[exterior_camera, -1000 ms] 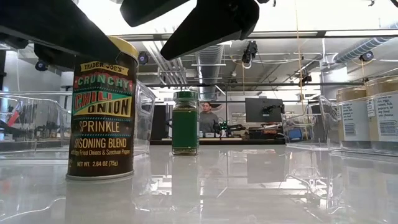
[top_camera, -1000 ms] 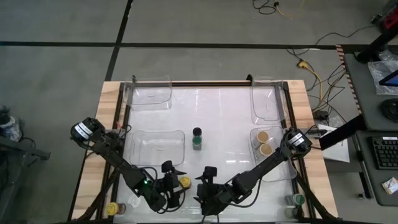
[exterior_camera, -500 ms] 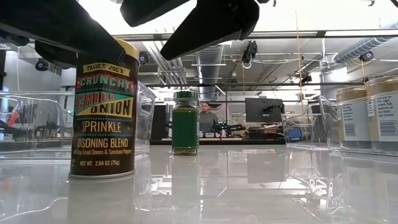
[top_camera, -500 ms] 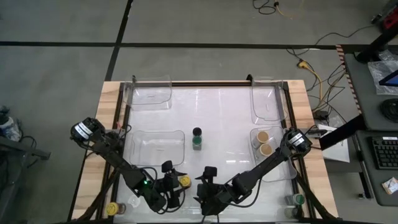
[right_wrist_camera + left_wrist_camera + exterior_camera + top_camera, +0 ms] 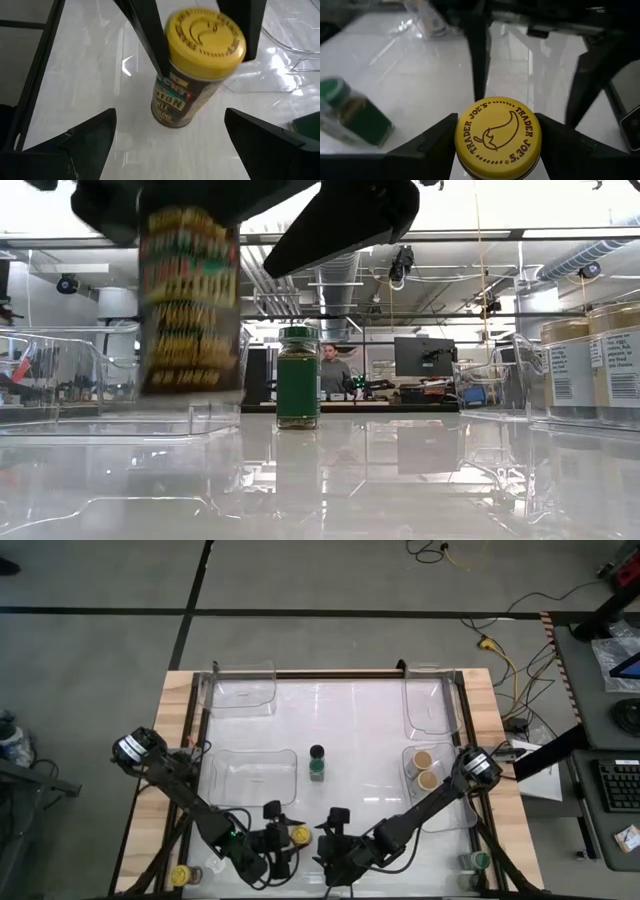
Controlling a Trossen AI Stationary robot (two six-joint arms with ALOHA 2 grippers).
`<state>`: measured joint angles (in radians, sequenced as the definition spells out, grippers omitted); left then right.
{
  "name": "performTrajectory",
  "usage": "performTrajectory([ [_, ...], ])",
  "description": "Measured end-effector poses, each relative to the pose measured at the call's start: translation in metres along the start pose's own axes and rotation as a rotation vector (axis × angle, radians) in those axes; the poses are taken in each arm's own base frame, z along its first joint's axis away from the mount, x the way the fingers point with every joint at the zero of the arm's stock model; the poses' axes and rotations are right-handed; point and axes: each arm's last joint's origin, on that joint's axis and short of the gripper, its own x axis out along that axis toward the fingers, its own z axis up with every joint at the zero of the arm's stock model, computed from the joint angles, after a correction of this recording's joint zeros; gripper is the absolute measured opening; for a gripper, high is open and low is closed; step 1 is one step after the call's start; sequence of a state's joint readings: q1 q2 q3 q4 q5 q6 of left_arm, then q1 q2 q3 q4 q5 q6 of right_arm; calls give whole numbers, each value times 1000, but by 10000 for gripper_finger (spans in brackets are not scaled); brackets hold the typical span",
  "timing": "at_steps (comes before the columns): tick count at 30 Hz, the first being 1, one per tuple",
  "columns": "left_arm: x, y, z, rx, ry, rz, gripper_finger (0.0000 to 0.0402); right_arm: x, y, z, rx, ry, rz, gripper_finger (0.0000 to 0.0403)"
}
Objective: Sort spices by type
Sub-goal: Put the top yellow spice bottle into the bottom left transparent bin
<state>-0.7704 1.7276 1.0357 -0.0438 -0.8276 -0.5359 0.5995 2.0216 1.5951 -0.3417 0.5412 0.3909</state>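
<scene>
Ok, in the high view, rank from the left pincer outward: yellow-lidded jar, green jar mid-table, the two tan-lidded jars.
1. Yellow-lidded jar: gripped in the left pincer, near edge.
2. Green jar: mid-table, beyond it.
3. Tan-lidded jars: in the right-side tray; too close together to rank.

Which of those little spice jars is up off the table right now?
The yellow-lidded jar, gripped by the left claw just under its lid. Its base hangs clear of the table, while the green jar and the tan-lidded jars stand on theirs.

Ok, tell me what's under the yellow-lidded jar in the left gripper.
Only bare white table lies under the yellow-lidded jar, lifted clear by the left gripper. The spot directly beneath is partly hidden.
</scene>
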Motion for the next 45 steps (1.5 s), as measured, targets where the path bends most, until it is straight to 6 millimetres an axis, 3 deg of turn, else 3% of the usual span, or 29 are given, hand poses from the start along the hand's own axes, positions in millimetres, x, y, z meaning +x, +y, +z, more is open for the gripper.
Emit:
performTrajectory([
  [7, -14, -6, 37, 126, 54, 28, 222, -47, -2, 17, -8, -34, 27, 364],
  [13, -31, 0, 69, 195, 78, 163, 222, -88, 1, 28, -10, -133, -10, 364],
  [17, -44, 4, 90, 197, 52, 213, 222, -96, 7, 24, -20, -144, -35, 364],
  [21, -53, 9, 102, 213, 32, 257, 220, -91, 11, 18, -41, -132, -60, 364],
  [27, -62, 27, 99, 199, 62, 348, 222, -75, 15, 9, -64, -101, -80, 364],
  [34, -72, 50, 87, 143, 63, 442, 222, -70, 10, 11, -56, -97, -94, 364],
  [45, -64, 94, 35, 14, 92, 473, 223, -68, 6, 12, -52, -95, -103, 364],
])
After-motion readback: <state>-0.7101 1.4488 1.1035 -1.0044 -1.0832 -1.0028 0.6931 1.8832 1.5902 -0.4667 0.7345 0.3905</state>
